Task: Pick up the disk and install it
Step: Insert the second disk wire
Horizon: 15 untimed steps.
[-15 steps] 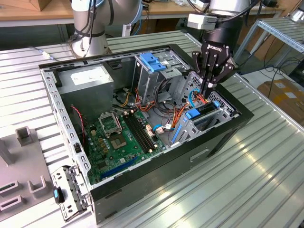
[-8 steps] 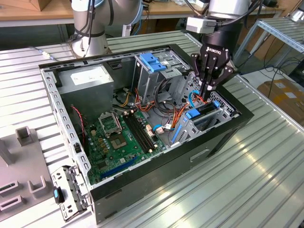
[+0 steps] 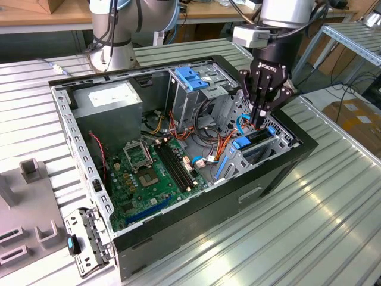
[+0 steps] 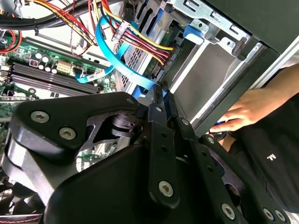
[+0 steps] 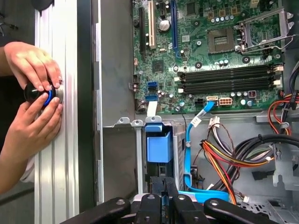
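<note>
Exterior view: the gripper (image 3: 260,122) reaches into the open computer case (image 3: 178,229), fingers pressed together on the disk (image 3: 257,141). The disk stands directly beneath the fingers in its bay, blue rail showing.

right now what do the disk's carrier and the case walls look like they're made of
The disk's carrier: bright blue, smooth and slightly glossy, probably moulded plastic. The case walls: dull grey sheet metal, judging by punched holes and folded edges. The gripper sits over the disk.
</note>
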### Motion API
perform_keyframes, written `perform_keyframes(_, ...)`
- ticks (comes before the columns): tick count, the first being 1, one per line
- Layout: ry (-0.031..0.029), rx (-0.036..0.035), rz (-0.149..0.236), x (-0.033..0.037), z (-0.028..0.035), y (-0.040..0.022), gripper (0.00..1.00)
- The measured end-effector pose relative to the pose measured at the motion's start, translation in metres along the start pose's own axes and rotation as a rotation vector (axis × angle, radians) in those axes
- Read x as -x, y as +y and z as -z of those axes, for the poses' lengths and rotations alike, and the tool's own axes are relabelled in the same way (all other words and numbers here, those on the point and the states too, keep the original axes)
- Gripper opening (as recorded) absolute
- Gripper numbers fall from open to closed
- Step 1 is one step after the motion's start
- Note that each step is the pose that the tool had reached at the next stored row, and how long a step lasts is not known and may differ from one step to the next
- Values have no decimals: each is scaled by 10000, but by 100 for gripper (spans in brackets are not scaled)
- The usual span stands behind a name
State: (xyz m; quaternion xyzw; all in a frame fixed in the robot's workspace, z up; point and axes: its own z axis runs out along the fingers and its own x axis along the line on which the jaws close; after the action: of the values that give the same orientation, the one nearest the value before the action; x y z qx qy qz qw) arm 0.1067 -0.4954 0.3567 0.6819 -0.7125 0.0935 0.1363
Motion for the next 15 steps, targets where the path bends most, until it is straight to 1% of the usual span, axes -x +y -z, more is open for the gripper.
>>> perform_keyframes(2, -24, -59, 22, -7, -9, 8, 16)
perform_keyframes(3, -44, -109, 39, -12, -17, 16, 16)
perform_keyframes(6, -88, -213, 75, -23, -34, 31, 16)
perform_keyframes(7, -111, -262, 93, -28, -42, 39, 16)
perform_keyframes(11, -173, -388, 138, -41, -63, 60, 16)
perform_keyframes(12, -199, -445, 157, -47, -73, 68, 16)
perform_keyframes(14, -231, -505, 180, -53, -83, 81, 16)
perform_keyframes(15, -249, -547, 199, -56, -87, 94, 16)
